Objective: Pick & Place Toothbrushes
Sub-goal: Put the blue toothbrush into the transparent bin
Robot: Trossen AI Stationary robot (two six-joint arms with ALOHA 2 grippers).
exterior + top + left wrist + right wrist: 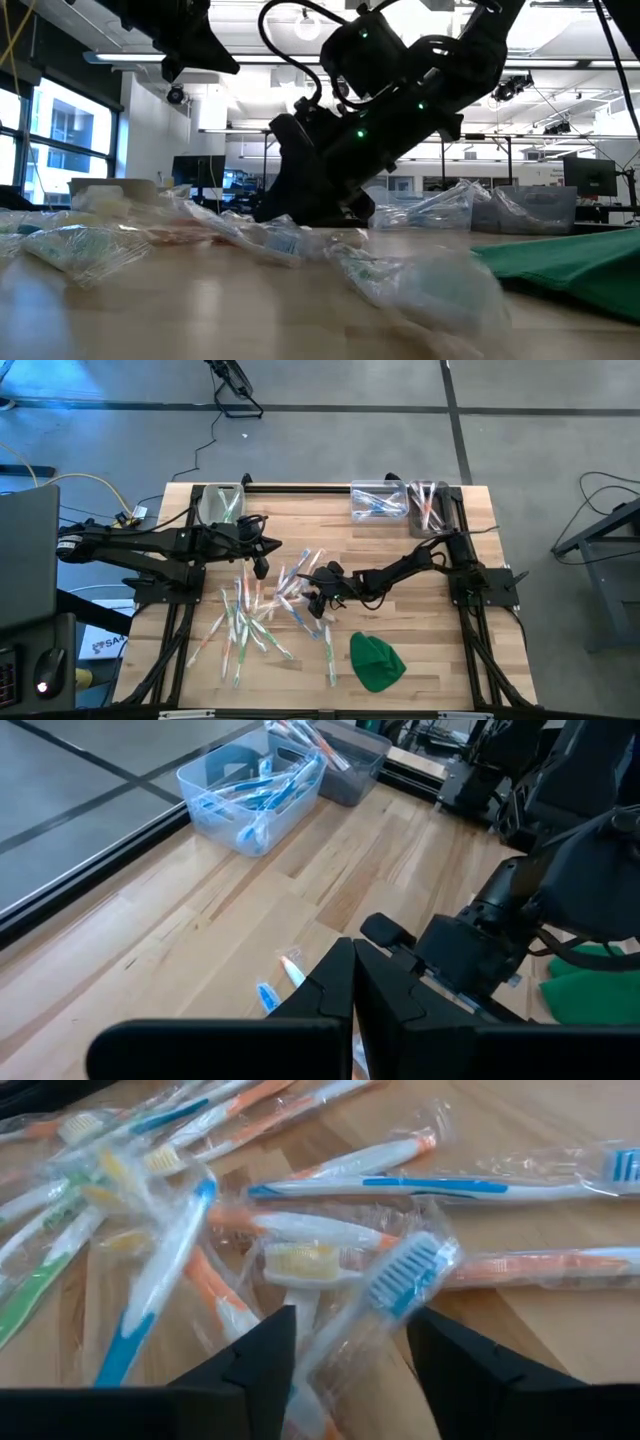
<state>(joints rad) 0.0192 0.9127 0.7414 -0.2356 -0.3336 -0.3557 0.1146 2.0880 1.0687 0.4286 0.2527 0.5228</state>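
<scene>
Many plastic-wrapped toothbrushes (262, 610) lie in a loose pile on the wooden table, seen close in the right wrist view (200, 1210). My right gripper (350, 1325) is open and low over the pile's right edge (318, 598). Its fingers stand on either side of a wrapped toothbrush with blue bristles (405, 1275), whose pale handle runs back between them. Whether a finger touches its wrapper, I cannot tell. My left gripper (353, 970) is shut and empty, held above the table at the pile's far left (262, 552).
A clear bin with blue toothbrushes (378, 500) and a darker bin with orange ones (428, 508) stand at the far right edge. Another bin (222, 502) stands at the far left. A green cloth lump (376, 660) lies near the front, right of the pile.
</scene>
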